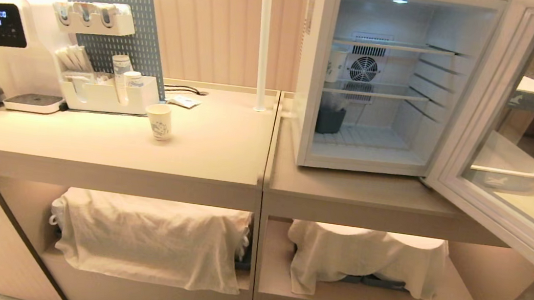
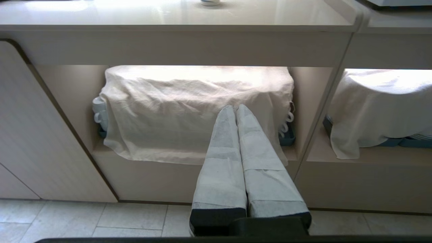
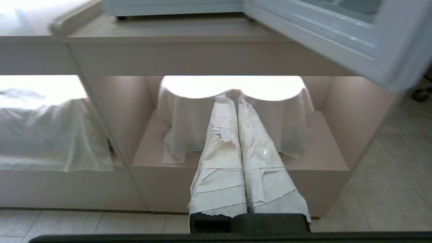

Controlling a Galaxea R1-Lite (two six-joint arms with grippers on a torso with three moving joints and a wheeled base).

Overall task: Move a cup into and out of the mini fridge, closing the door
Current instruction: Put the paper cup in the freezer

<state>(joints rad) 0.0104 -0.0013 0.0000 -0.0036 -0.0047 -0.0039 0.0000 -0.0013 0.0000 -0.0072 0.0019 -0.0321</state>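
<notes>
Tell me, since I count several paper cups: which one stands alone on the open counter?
The cup, in front of the white organizer; the others sit inside that organizer or in the mini fridge.

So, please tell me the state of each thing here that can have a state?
door: swung wide open.
mini fridge: open, interior light on.
cup: upright on the counter, outside the fridge.
left gripper: shut, empty, low before the counter.
right gripper: shut, empty, low under the door.
coffee machine: display lit.
</notes>
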